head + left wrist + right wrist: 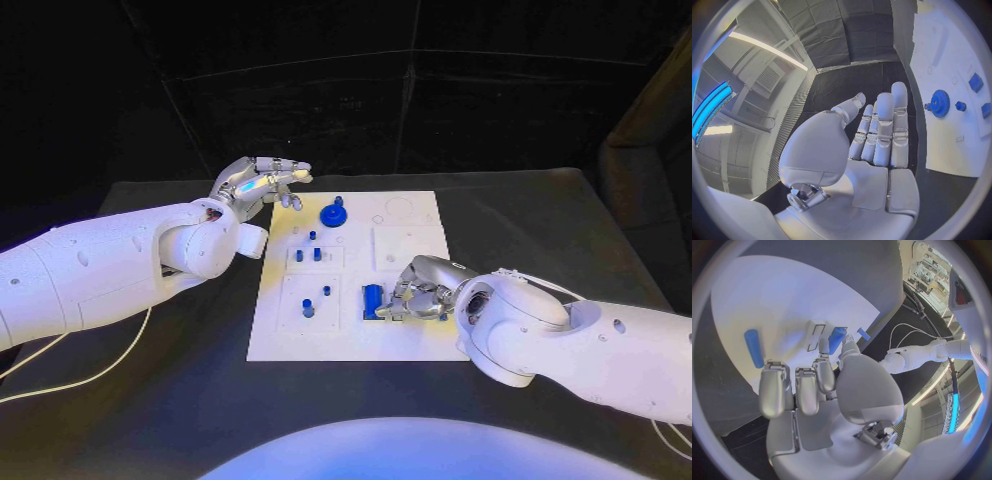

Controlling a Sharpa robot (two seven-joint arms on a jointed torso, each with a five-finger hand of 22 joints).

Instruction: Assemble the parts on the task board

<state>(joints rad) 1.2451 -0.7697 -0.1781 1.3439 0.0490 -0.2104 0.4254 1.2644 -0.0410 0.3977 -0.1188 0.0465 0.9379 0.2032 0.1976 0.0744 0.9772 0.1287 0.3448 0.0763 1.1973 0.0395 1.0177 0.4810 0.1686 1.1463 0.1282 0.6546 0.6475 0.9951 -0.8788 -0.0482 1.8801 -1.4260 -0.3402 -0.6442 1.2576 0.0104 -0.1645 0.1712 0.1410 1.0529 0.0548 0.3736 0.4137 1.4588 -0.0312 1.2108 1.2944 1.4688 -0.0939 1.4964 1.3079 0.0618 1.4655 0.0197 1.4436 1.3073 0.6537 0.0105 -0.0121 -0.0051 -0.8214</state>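
- your right hand (415, 290) sits low over the near right part of the task board (274, 340), fingers curled downward; in the right wrist view (817, 385) the fingertips bend toward a flat blue block (837, 339) lying just ahead of them.
- you cannot tell from these views whether those fingers actually grip the block or only touch it; in the head view the blue block (374, 300) lies right against the fingertips on the hand's left side.
- the right wrist view also shows a long blue bar (753, 347) lying flat on the white board, right beside the outer finger.
- your left hand (260, 185) hovers at the far left corner of the board, fingers nearly straight and close together, holding nothing; in the left wrist view (873, 135) the fingers stretch out straight, side by side, over the black table (848, 85) beside the board's edge.
- near that hand, a blue gear (333, 214) stands on the far part of the board; the left wrist view shows it too, toothed rim facing up (941, 103).
- several small blue pegs (300, 255) stand in the middle left panel of the board, and another blue peg (307, 308) with a smaller one beside it stands in the near left panel.
- the board lies in the middle of the table, between your two arms.
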